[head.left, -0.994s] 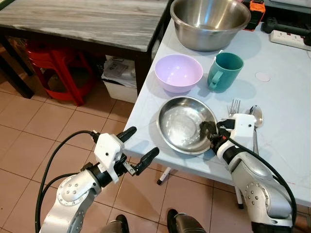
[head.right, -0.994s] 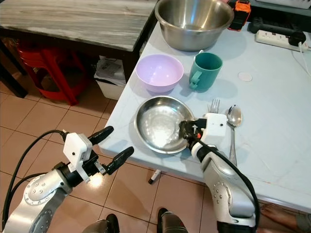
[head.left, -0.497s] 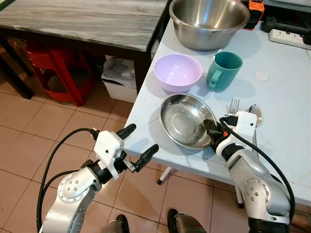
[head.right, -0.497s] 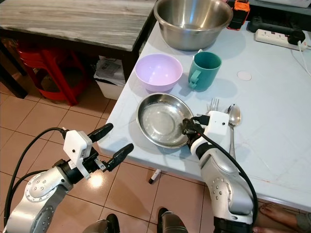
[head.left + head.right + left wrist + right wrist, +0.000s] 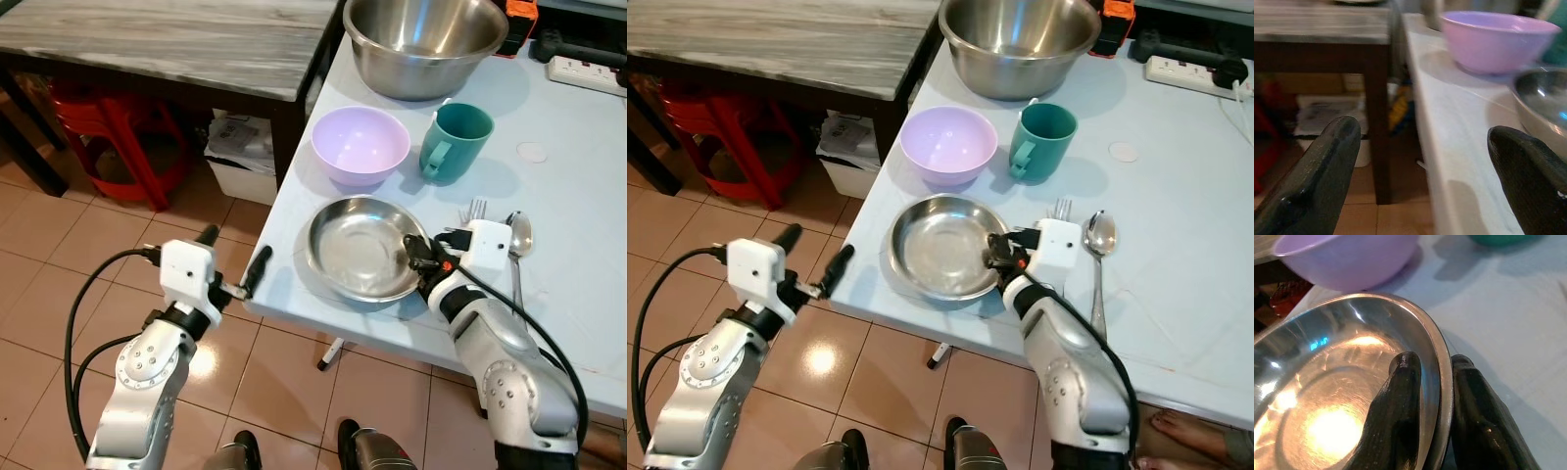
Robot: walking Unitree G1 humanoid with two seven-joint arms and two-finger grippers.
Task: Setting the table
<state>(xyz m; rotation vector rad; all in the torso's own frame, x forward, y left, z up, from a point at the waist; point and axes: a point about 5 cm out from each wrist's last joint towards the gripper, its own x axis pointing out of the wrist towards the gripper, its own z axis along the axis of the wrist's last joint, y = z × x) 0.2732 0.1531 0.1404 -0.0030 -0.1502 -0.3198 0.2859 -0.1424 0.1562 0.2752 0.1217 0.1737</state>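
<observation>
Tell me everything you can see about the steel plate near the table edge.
The steel plate is round, shallow and shiny, with a raised rim and nothing inside. It lies flat near the front edge of the pale table, before the purple bowl. The right gripper is shut on its rim, one finger inside, one outside.

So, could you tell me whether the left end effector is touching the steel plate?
No, the left end effector hangs open beside the table edge, apart from the steel plate.

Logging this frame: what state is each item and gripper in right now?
steel plate: on the table near its edge, rim pinched by right gripper
right gripper: shut on plate rim
left gripper: open, beside table edge
purple bowl: upright, empty
teal mug: upright
large steel bowl: upright
fork, spoon: lying flat
</observation>
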